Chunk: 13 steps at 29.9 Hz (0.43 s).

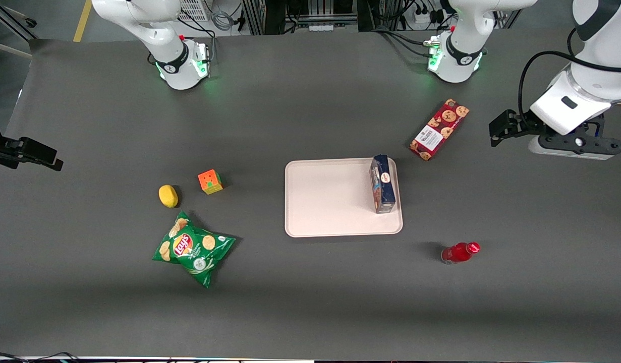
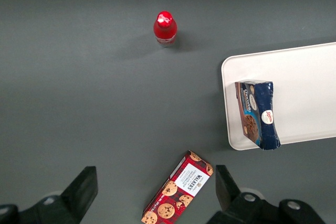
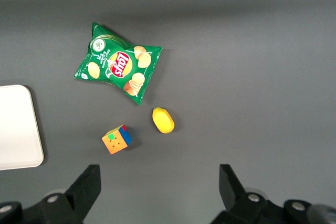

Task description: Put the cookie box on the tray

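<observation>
The dark blue and brown cookie box (image 1: 382, 183) stands on its long edge on the pale cream tray (image 1: 330, 201), at the tray's end toward the working arm. Both also show in the left wrist view, the cookie box (image 2: 259, 114) just inside the tray's rim (image 2: 294, 82). My left gripper (image 1: 575, 146) hangs high above the table toward the working arm's end, well apart from the tray. Its fingers (image 2: 84, 182) are spread wide and the gripper (image 2: 155, 177) is empty.
A red elongated cookie box (image 1: 440, 129) lies flat between the tray and my gripper, under it in the wrist view (image 2: 178, 190). A red bottle (image 1: 460, 252) stands nearer the front camera. A chip bag (image 1: 191, 248), lemon (image 1: 168, 195) and colour cube (image 1: 210, 181) lie toward the parked arm's end.
</observation>
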{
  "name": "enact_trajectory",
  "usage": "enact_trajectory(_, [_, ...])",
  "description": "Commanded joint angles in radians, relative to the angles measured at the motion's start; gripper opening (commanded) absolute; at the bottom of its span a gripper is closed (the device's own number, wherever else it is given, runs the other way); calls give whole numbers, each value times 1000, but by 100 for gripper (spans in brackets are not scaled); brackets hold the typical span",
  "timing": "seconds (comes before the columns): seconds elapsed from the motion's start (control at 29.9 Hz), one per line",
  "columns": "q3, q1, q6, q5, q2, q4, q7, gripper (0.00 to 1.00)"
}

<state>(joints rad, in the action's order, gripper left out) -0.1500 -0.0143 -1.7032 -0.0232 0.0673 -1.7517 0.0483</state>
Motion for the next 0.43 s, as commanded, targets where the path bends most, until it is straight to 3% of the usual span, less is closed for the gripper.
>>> enact_trajectory(0.0, [17, -15, -18, 37, 5, -15, -8, 100])
enact_trajectory(0.4, [15, -15, 0, 19, 6, -14, -8, 100])
